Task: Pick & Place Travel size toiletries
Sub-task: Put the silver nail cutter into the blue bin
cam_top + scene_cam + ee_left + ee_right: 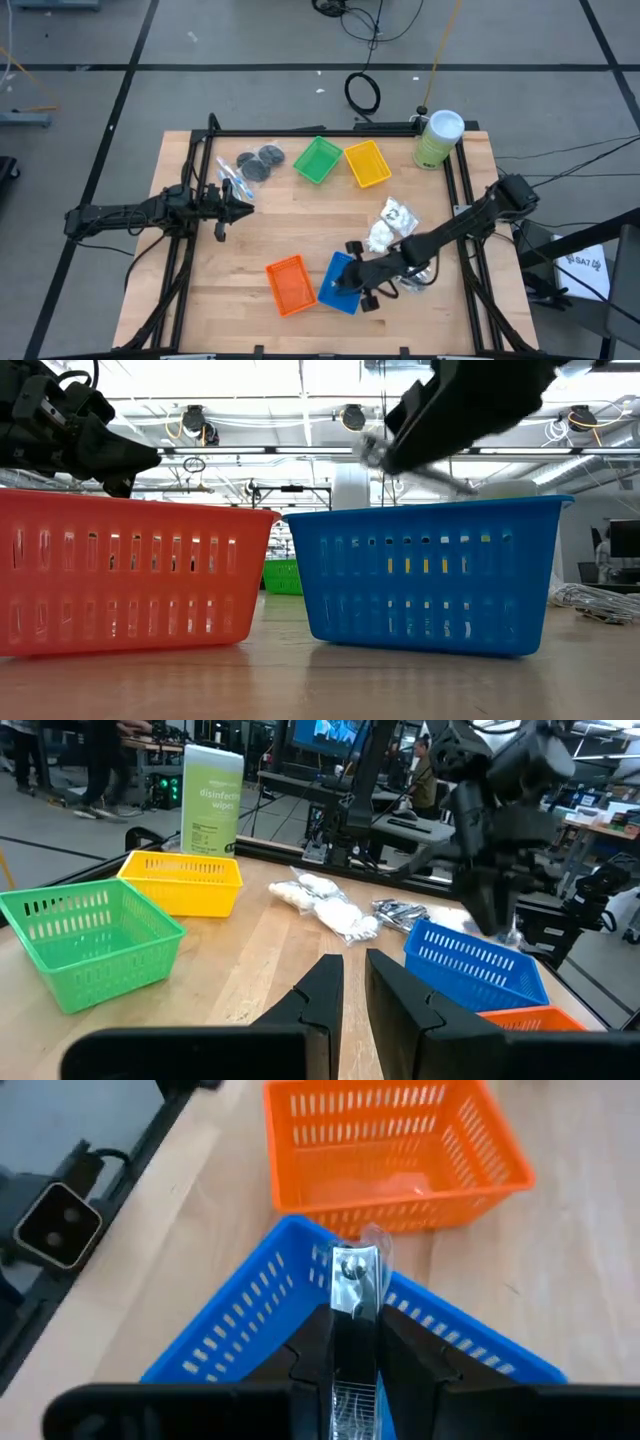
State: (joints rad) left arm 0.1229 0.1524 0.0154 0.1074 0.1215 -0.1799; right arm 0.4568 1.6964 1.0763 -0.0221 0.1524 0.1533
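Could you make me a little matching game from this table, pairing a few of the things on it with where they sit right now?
Things:
1. orange tray
2. pale green canister
3. dark grey discs
4. silver nail clipper

Places:
A. gripped in the right tool, over the blue tray
B. at the table's far right corner, beyond the yellow tray
C. right beside the blue tray, near the front edge
D. on the bare wood, next to the green tray, by the left tool

Pairs: 1-C, 2-B, 3-D, 4-A
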